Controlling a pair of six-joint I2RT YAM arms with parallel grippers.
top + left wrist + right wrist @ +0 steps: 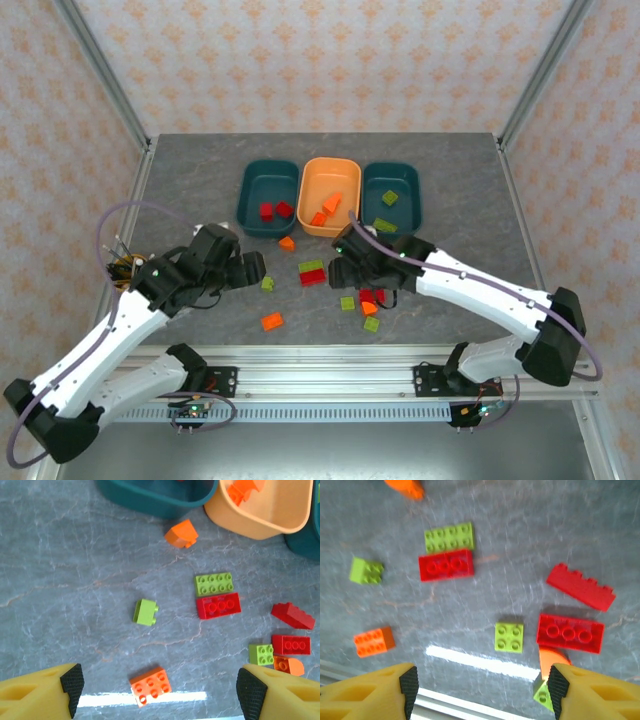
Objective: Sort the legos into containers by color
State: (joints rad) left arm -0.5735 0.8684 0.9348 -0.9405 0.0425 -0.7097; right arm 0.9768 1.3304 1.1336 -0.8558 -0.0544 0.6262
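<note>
Where the grey marbled surface [200,180] meets peach patterned walls [330,60], the left teal tray [265,185], orange tray [340,178] and right teal tray [408,210] sit side by side, each holding bricks. Loose legos [312,272] lie scattered just in front. Both the left fingers [70,685] and the right fingers [409,682] are spread wide, gripping nothing.

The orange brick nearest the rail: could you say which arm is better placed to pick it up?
Left, likely: the orange brick lies centred under the open left end effector; the right end effector hangs off to its side.
</note>
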